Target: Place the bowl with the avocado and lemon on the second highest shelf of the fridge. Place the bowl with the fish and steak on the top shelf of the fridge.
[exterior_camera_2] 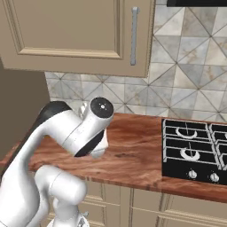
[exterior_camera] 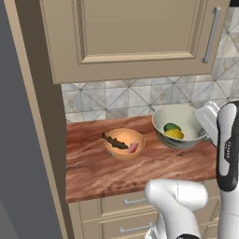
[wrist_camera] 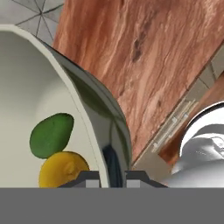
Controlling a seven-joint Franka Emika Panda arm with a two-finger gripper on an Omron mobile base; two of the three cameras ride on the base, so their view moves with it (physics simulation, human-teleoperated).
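Bowl with the avocado and lemon (exterior_camera: pixel 179 126) is held up above the wooden counter (exterior_camera: pixel 102 172), back near the tiled wall, and it looks tipped, its mouth leaning toward the camera in the left base view. Inside it, the avocado (exterior_camera: pixel 172 127) lies just behind the lemon (exterior_camera: pixel 174 134), the two touching. And the pincer (wrist_camera: pixel 113 177) is clenched right on the rim of that pale bowl: in the hand view one finger is inside the wall, the other outside, the rim pinched between them. From that same view the green avocado (wrist_camera: pixel 51 135) rests against the yellow lemon (wrist_camera: pixel 62 169) in the bowl's hollow. The white arm (exterior_camera: pixel 228 149) comes up on the bowl's right side in the left base view, its hand meeting the bowl's right edge.

Over to the left, well apart from the pale bowl, the bowl with the fish and steak (exterior_camera: pixel 123 143) stands flat on the counter, a dark fish (exterior_camera: pixel 115 142) across it and the pink steak (exterior_camera: pixel 133 148) beside it. Beige cabinet (exterior_camera: pixel 130 37) hangs above. In the right base view the black stove (exterior_camera_2: pixel 195 153) sits at the counter's right end.
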